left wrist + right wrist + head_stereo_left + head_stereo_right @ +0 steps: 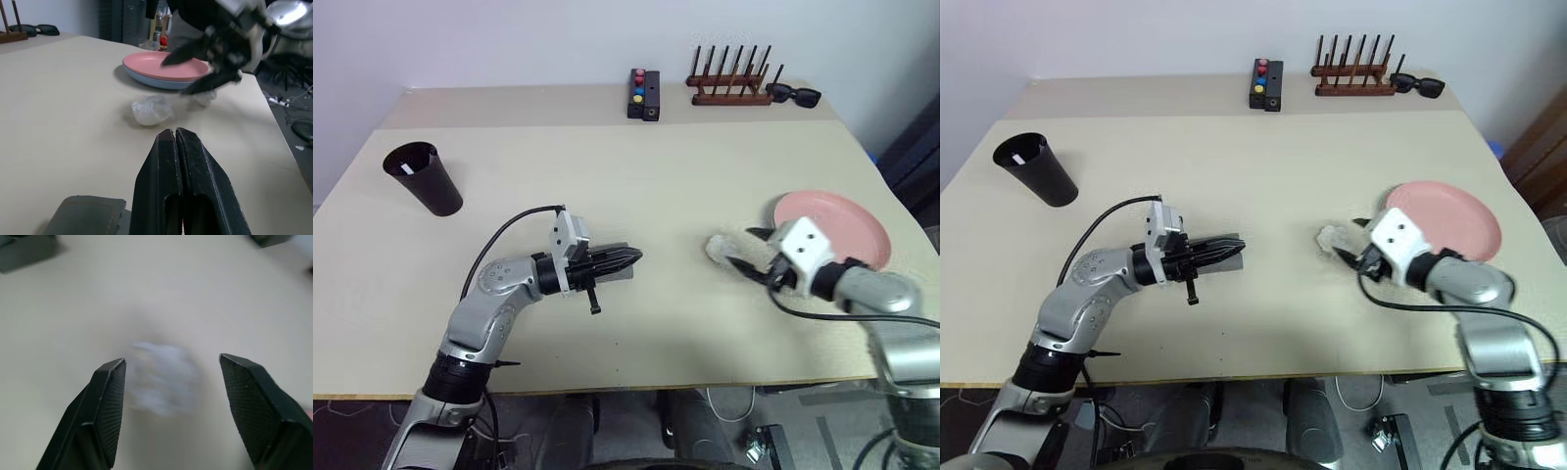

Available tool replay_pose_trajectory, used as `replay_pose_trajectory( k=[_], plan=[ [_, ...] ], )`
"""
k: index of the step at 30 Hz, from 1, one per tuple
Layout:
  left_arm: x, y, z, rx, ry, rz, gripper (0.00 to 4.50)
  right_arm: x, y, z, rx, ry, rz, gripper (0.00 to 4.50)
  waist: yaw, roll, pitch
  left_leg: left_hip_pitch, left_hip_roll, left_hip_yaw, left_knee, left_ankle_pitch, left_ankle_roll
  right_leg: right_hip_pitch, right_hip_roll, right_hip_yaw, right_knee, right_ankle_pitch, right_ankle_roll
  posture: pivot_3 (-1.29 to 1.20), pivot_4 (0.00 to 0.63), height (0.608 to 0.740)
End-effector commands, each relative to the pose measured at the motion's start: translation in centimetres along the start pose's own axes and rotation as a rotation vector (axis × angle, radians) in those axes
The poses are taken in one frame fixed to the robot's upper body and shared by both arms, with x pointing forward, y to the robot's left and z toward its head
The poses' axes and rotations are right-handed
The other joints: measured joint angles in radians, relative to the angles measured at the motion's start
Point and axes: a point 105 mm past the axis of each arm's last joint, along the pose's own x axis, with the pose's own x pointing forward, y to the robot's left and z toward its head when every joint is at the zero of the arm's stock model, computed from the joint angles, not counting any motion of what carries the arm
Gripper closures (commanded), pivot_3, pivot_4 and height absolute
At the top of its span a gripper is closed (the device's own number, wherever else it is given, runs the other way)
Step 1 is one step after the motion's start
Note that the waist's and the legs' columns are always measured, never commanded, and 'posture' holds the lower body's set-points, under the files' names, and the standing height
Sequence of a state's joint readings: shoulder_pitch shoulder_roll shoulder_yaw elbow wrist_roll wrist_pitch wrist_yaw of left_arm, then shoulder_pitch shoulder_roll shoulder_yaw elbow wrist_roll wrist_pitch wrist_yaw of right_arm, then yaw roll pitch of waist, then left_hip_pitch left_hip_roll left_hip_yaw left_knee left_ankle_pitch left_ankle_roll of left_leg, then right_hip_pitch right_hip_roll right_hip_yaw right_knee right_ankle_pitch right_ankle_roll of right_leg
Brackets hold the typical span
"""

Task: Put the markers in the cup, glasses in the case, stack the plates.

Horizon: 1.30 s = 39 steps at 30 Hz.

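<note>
The dark cup [423, 178] stands at the table's far left, and the white end of a marker [406, 168] shows inside its rim. My left gripper [634, 258] is shut, pointing right, and lies level over the grey case [612, 273], which appears closed. The salmon pink plate [832, 223] lies on the light blue plate [155, 82] at the right. My right gripper [171, 369] is open, its fingers on either side of a crumpled white wad [720, 247] just left of the plates. The glasses are at the table's far edge.
A black box with coloured buttons [643, 93], a wooden peg rack [729, 90] and black sunglasses [793, 95] line the table's far edge. The table's front edge [636, 390] runs just below both arms.
</note>
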<state>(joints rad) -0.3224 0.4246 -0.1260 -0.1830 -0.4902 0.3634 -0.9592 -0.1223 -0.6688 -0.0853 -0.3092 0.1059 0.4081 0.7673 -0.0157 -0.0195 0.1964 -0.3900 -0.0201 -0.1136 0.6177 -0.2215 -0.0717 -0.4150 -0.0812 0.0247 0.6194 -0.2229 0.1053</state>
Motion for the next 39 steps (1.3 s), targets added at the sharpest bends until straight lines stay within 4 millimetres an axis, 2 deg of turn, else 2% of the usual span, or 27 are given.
replay_pose_trajectory(
  k=[1,6,7,9,13,17,21,23,25,29,31,33,37,39],
  plan=[
    [-0.3,-0.2,1.2,0.039,-0.023,0.001,4.5,1.3,-0.4,-0.3,-0.023,0.009,-0.039,1.44,0.001,0.0,0.0,0.0,0.0,0.0,0.0,0.0,0.0,0.0,0.0,0.0,0.0,0.0,0.0,0.0,0.15,0.74],
    [-0.5,-0.3,1.2,0.049,-0.011,0.009,4.5,2.3,-0.8,-1.5,-0.029,0.038,-0.077,1.44,0.002,0.0,0.0,0.0,0.0,0.0,0.0,0.0,0.0,0.0,0.0,0.0,-0.001,0.0,-0.001,0.0,0.15,0.74],
    [-0.5,-0.3,1.2,0.049,-0.01,0.009,4.5,2.4,-1.0,-1.7,-0.034,0.045,-0.089,1.66,0.002,0.0,0.0,0.0,0.0,0.0,0.0,0.0,0.0,0.0,0.0,0.0,-0.001,0.0,-0.001,0.0,0.15,0.74],
    [-0.4,-0.3,1.2,0.049,-0.008,0.01,4.5,2.4,-1.1,-1.9,-0.04,0.052,-0.099,2.31,0.002,0.0,0.0,0.0,0.0,0.0,0.0,0.0,0.0,0.0,0.0,0.0,-0.001,0.0,-0.001,0.0,0.15,0.74],
    [-0.3,-0.4,1.2,0.047,-0.007,0.006,4.5,2.1,-1.4,-1.5,-0.059,0.037,-0.113,4.36,0.001,0.0,0.0,0.0,0.0,0.0,0.0,0.0,0.0,0.0,0.0,0.0,-0.001,0.0,0.0,0.0,0.15,0.74],
    [0.2,-0.5,1.0,0.041,-0.009,-0.013,4.5,0.8,-3.2,0.5,-0.105,-0.021,-0.209,4.44,0.002,0.0,0.0,0.0,0.0,0.0,0.0,0.0,0.0,0.0,0.0,0.0,0.0,0.0,0.0,0.0,0.15,0.74],
    [0.9,-0.6,0.9,0.033,-0.019,-0.046,4.5,-1.5,-7.0,1.6,-0.153,-0.012,-0.401,4.44,0.003,0.0,0.0,0.0,0.0,0.0,0.0,0.0,0.0,0.0,0.0,0.0,-0.001,0.0,0.0,0.0,0.15,0.74],
    [1.5,-0.6,0.9,0.036,-0.025,-0.065,4.5,-3.2,-8.9,1.0,-0.182,0.046,-0.492,4.44,0.007,0.0,0.0,0.0,0.0,0.0,0.0,0.0,0.0,0.0,0.0,0.0,-0.001,0.0,0.0,0.0,0.15,0.74],
    [2.0,-0.6,0.9,0.05,-0.027,-0.077,4.5,-4.6,-9.9,0.0,-0.198,0.12,-0.543,4.44,0.007,0.0,0.0,-0.001,-0.001,0.0,0.0,0.0,0.0,0.0,0.0,0.0,-0.002,0.0,-0.001,0.0,0.15,0.74],
    [2.8,-0.4,1.2,0.078,-0.037,-0.084,4.5,-6.3,-10.2,-2.1,-0.171,0.215,-0.562,4.44,0.003,0.0,0.0,-0.001,0.0,0.0,0.0,-0.001,0.002,0.001,0.0,0.0,-0.003,0.0,-0.001,0.0,0.15,0.74],
    [2.9,-0.5,1.2,0.08,-0.04,-0.087,4.5,-6.8,-10.2,-2.7,-0.163,0.241,-0.571,3.9,-0.003,0.001,0.0,0.0,0.0,0.0,0.0,-0.001,0.002,0.001,0.0,0.0,-0.003,0.0,-0.001,0.0,0.15,0.74],
    [2.8,-0.6,1.1,0.078,-0.041,-0.089,4.5,-7.3,-10.3,-2.9,-0.163,0.251,-0.585,3.18,-0.004,0.002,-0.001,0.0,0.0,0.001,0.0,-0.001,0.002,0.001,0.0,0.0,-0.002,0.0,0.0,0.0,0.15,0.74],
    [2.5,-0.6,0.6,0.072,-0.036,-0.087,4.5,-8.2,-10.3,-2.8,-0.162,0.23,-0.603,1.16,0.002,0.002,-0.001,0.0,0.0,0.001,0.0,-0.001,0.002,0.001,0.0,0.0,-0.002,0.0,0.0,0.0,0.15,0.74],
    [2.5,-0.6,0.5,0.071,-0.034,-0.085,4.5,-8.7,-10.2,-2.5,-0.131,0.191,-0.594,1.16,0.003,0.002,-0.001,0.0,0.0,0.001,0.0,-0.001,0.002,0.002,0.0,0.0,-0.003,0.0,0.0,0.0,0.15,0.74]
  ],
)
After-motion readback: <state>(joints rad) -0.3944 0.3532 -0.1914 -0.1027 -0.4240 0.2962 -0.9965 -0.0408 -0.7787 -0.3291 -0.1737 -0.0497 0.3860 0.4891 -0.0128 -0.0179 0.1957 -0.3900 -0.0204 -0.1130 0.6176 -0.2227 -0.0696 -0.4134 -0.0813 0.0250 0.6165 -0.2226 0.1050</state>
